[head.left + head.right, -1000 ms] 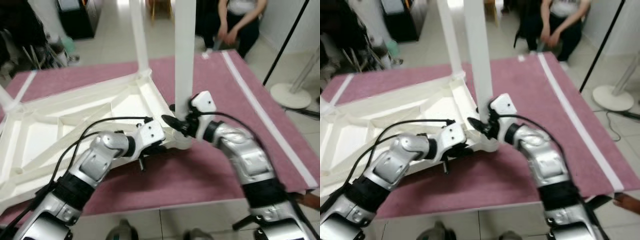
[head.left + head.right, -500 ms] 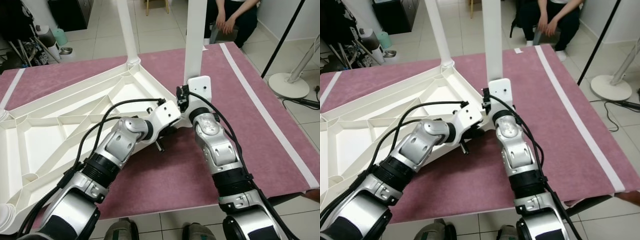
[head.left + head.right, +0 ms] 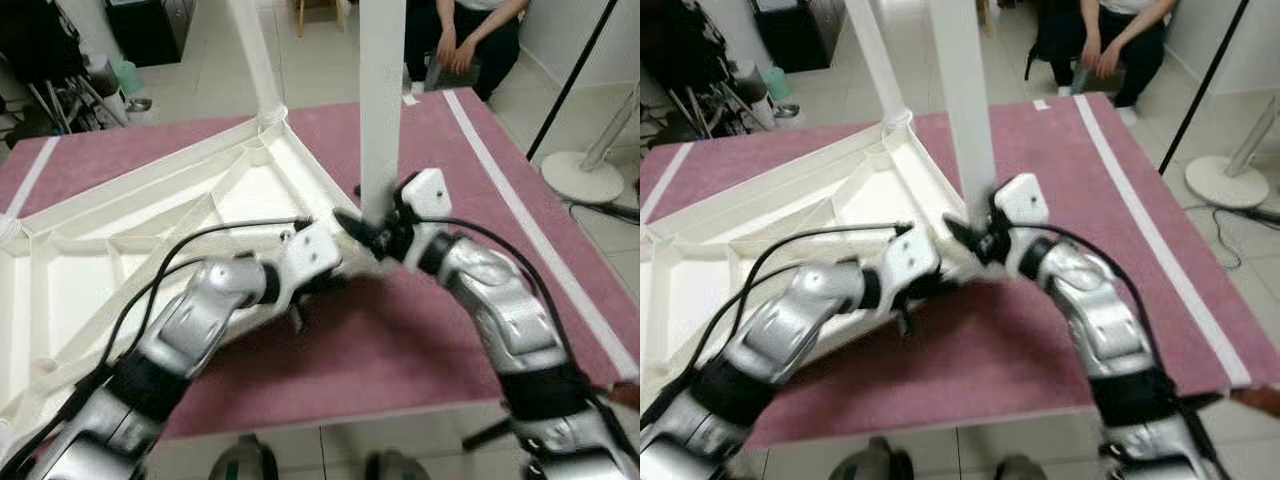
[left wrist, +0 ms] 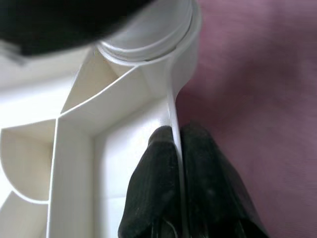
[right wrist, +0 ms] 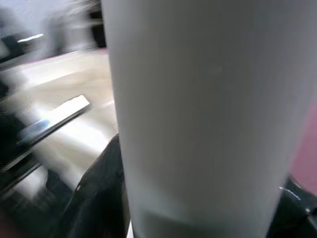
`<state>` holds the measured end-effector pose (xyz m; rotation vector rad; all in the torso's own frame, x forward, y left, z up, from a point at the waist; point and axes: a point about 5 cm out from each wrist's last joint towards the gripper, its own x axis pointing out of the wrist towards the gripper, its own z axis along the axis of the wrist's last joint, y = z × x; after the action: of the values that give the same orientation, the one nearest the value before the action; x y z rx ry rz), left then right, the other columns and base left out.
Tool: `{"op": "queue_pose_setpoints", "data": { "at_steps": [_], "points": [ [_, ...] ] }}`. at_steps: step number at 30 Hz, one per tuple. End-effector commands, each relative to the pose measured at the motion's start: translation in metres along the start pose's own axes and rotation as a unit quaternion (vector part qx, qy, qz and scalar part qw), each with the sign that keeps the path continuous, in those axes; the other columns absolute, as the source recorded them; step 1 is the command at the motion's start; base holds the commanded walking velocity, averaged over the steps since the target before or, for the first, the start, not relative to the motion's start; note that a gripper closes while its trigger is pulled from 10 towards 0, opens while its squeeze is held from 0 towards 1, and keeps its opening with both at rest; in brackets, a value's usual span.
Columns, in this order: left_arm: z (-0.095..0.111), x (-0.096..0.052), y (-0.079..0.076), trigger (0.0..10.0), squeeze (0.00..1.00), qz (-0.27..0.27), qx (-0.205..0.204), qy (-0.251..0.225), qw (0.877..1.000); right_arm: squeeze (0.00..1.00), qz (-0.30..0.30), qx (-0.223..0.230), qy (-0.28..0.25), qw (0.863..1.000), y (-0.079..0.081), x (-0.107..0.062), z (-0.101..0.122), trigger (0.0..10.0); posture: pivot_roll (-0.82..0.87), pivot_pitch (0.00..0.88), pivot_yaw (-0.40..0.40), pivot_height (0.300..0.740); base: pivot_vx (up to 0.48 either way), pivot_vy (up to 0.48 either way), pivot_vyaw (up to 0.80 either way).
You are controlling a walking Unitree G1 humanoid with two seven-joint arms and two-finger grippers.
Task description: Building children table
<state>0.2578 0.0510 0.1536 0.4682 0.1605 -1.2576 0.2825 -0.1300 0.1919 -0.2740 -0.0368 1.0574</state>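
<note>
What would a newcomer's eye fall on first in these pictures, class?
First, the tall white plastic table leg standing upright at the near corner of the upside-down white ribbed tabletop, which lies on a pink mat. The right gripper clasps the leg's base, while the left gripper pinches the tabletop's thin rim beside that corner. Behind the mat, a seated person looks on.

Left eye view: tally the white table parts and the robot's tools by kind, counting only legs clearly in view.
Tabletop: 1
Legs: 2 (near leg, far leg)
Tools: 2 (left tool, right tool)
Total: 5
</note>
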Motion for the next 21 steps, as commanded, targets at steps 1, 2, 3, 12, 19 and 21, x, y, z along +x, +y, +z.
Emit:
{"op": "queue_pose_setpoints", "data": {
  "at_steps": [1,2,3,12,19,21],
  "points": [
    [0.043,-0.008,-0.017,0.0,0.00,-0.124,0.105,-0.091,0.983,0.00,0.074,0.015,-0.007,0.997,0.014,0.010,0.000,10.0,0.03,0.000,0.119,0.740,0.000,0.000,0.00],
    [0.041,-0.010,-0.017,0.0,0.00,-0.126,0.103,-0.089,0.983,0.00,0.083,0.015,-0.005,0.996,0.013,0.010,0.000,10.0,0.03,0.000,0.119,0.740,0.000,0.000,0.00],
    [0.038,-0.016,-0.018,0.0,0.00,-0.134,0.104,-0.086,0.982,0.00,0.105,0.016,0.000,0.994,0.011,0.010,0.000,10.0,0.03,0.000,0.119,0.740,0.000,0.000,0.00],
    [0.035,-0.011,-0.005,0.0,0.00,-0.078,0.106,-0.066,0.989,0.00,0.071,0.038,0.000,0.997,-0.001,0.024,-0.001,0.0,0.04,0.000,0.105,0.740,0.000,0.000,0.00],
    [0.034,-0.001,0.007,0.0,0.00,-0.028,0.100,-0.050,0.993,0.00,-0.013,0.038,0.028,0.999,-0.009,0.029,-0.014,0.0,0.04,0.000,0.108,0.740,0.000,0.000,0.00],
    [0.034,-0.001,0.007,0.0,0.00,-0.028,0.100,-0.050,0.993,0.00,-0.013,0.038,0.028,0.999,-0.009,0.029,-0.014,0.0,0.04,0.000,0.108,0.740,0.000,0.000,0.00]
  ]
}}
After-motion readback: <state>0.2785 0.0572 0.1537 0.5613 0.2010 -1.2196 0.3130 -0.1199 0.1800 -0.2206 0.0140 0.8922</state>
